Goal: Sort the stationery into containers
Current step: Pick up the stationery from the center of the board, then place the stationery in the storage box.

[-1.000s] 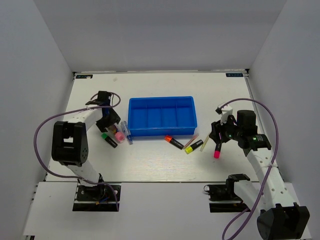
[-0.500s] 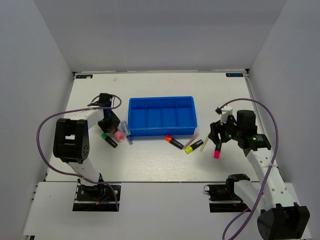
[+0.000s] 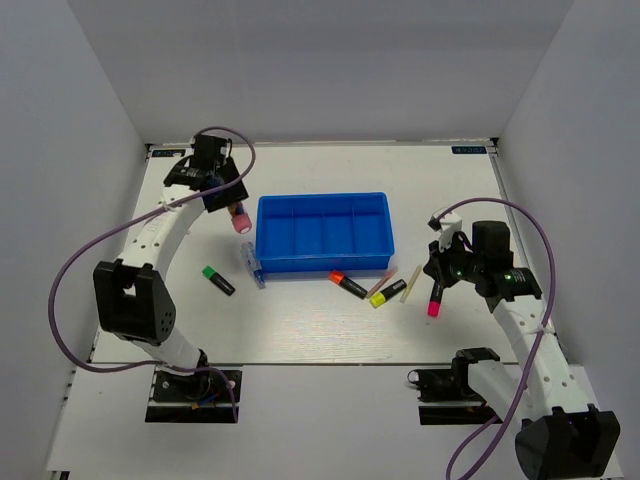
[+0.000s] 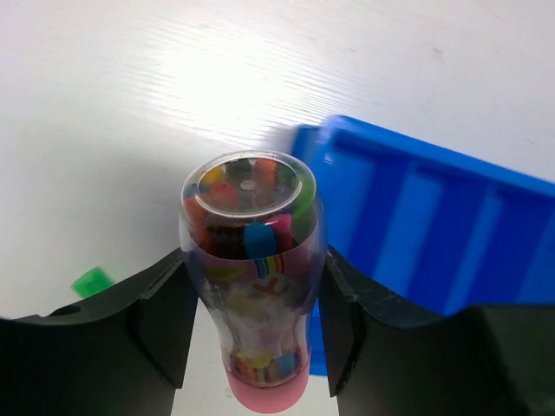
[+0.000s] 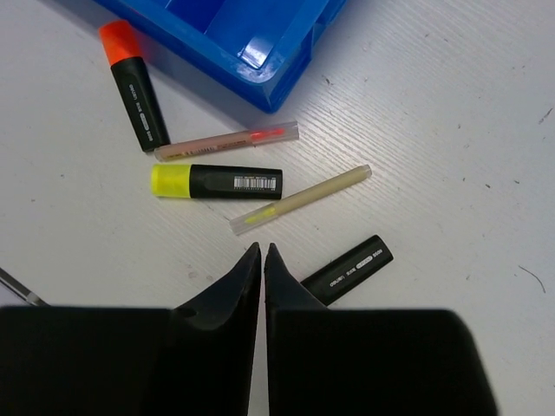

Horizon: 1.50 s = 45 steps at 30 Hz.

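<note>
My left gripper (image 3: 222, 195) is shut on the pink tube (image 3: 240, 220) and holds it in the air just off the left end of the blue tray (image 3: 322, 198). In the left wrist view the tube (image 4: 250, 217) stands between both fingers (image 4: 165, 321), with the tray's compartments (image 4: 434, 225) to its right. My right gripper (image 3: 436, 280) is shut on nothing, its tips (image 5: 263, 251) well above the table. Beside them lies the pink-ended marker (image 3: 434, 303), its black body (image 5: 347, 270) partly behind a finger.
In front of the tray lie an orange marker (image 5: 134, 82), a yellow marker (image 5: 217, 181) and two pale sticks (image 5: 228, 143) (image 5: 301, 199). A green marker (image 3: 217, 280) and a clear-blue tube (image 3: 252, 265) lie at the tray's front left corner.
My left arm lifted the pink tube off the table beside the green marker and carried it back to the tray's left end. My right gripper closed on nothing without moving away.
</note>
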Motion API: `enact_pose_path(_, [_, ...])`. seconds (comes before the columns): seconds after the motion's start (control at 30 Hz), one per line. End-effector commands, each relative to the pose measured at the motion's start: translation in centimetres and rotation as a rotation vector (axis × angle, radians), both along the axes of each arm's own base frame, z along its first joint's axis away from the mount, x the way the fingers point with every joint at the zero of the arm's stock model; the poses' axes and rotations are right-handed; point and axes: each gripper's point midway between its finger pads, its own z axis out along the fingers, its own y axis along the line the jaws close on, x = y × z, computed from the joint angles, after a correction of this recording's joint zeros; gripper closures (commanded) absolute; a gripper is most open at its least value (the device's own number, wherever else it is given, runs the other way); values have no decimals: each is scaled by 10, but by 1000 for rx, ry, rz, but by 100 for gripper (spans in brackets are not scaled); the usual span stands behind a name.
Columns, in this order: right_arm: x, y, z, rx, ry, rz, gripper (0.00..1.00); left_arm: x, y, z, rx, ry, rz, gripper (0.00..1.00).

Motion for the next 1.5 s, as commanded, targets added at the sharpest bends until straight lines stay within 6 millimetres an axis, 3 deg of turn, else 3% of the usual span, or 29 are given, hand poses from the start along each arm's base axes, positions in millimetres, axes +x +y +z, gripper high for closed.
enact_pose_path(0.0, [3, 1, 5, -2, -16, 5, 92, 0, -44, 13, -82, -2, -206, 100])
enact_pose_path(0.1, [4, 0, 5, -5, -18, 2, 91, 6, -85, 11, -167, 15, -355, 100])
enact_pose_path(0.2, [5, 0, 3, -10, -18, 0, 89, 13, -112, 13, -182, 16, -451, 100])
enact_pose_path(0.4, [4, -1, 2, -13, -14, 3, 85, 21, -119, -7, -96, 60, -491, 100])
enact_pose_path(0.5, [5, -1, 3, -13, -17, 1, 72, 19, -116, -20, -41, 90, -508, 97])
enact_pose_path(0.53, [4, 0, 3, -12, -17, 6, 60, 20, -113, -23, -19, 95, -503, 97])
enact_pose_path(0.57, [4, 1, 3, -9, -15, 9, 56, 16, -114, -25, -16, 105, -512, 96])
enact_pose_path(0.63, [3, 1, 2, -10, -10, 10, 46, 8, -113, -35, 0, 134, -528, 86])
enact_pose_path(0.8, [3, 1, 2, -9, -3, 12, 46, -2, -116, -46, 30, 151, -550, 44])
enact_pose_path(1.03, [3, 1, 1, -11, 0, 9, 45, 3, -118, -43, 34, 138, -534, 22])
enact_pose_path(1.1, [4, -1, 0, -14, 0, 5, 38, 5, -118, -35, 36, 121, -525, 16])
enact_pose_path(1.17, [3, 0, 0, -13, 4, 9, 32, 5, -118, -32, 32, 115, -522, 16])
enact_pose_path(1.23, [3, 0, -1, -15, 10, 8, 34, 3, -114, -23, 34, 95, -509, 19])
enact_pose_path(1.27, [2, -1, -3, -13, 17, 5, 39, -5, -112, -24, 21, 95, -490, 37])
enact_pose_path(1.3, [0, 1, -4, -12, 27, 13, 62, -4, -100, -13, 61, 54, -436, 52])
enact_pose_path(1.33, [1, 2, -4, -7, 24, 16, 80, -9, -88, -22, 98, 61, -390, 67])
enact_pose_path(1.37, [1, 3, -3, -5, 25, 22, 95, -13, -83, -7, 76, 13, -323, 81])
enact_pose_path(1.4, [1, 3, -3, -3, 26, 24, 100, -28, -61, -19, 132, 35, -257, 92])
enact_pose_path(1.43, [0, 3, -5, -4, 30, 25, 100, -34, -55, -7, 113, -1, -211, 92])
enact_pose_path(1.47, [1, 4, -4, -2, 30, 29, 100, -39, -49, -8, 102, 0, -164, 92])
